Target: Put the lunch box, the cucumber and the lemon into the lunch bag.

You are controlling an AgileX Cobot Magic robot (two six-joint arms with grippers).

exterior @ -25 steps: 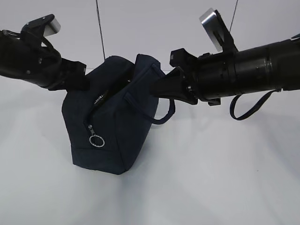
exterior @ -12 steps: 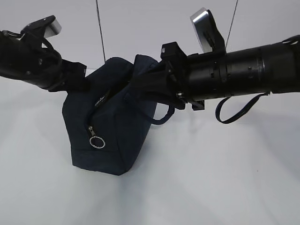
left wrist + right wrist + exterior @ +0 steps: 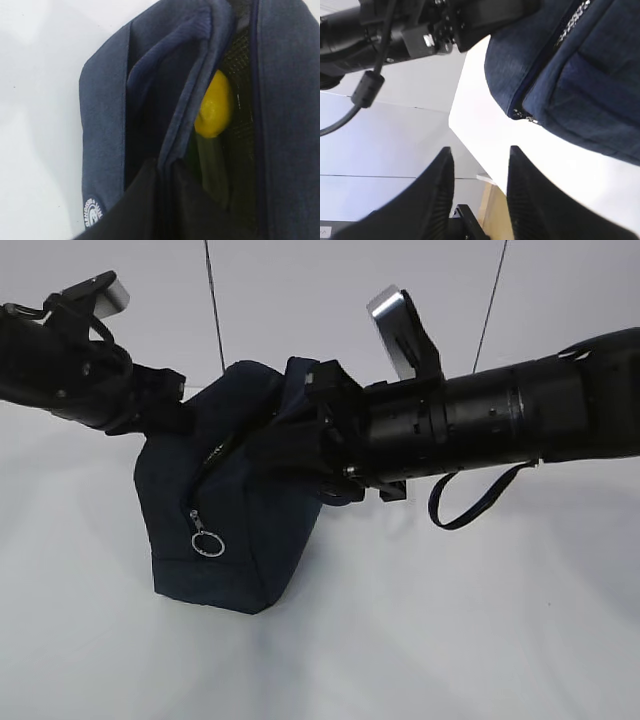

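The navy lunch bag (image 3: 235,530) stands on the white table, its top unzipped. In the left wrist view the yellow lemon (image 3: 215,107) lies inside the bag's mouth (image 3: 235,75), on top of the green cucumber (image 3: 212,170). My left gripper (image 3: 164,167) is shut on the fabric rim of the bag's opening, at the bag's upper left (image 3: 170,415) in the exterior view. My right gripper (image 3: 480,150) is open with nothing between its fingers. It reaches across the bag's upper right side (image 3: 285,455). The lunch box is hidden.
A silver ring pull (image 3: 208,543) hangs on the bag's near end. A dark strap loop (image 3: 470,505) dangles under the right arm. The left arm (image 3: 395,30) crosses the top of the right wrist view. White table (image 3: 450,620) spreads in front and to the right.
The right gripper has opened, and its arm has slid left over the bag, the strap loop moving with it. The left gripper and the bag stay put.
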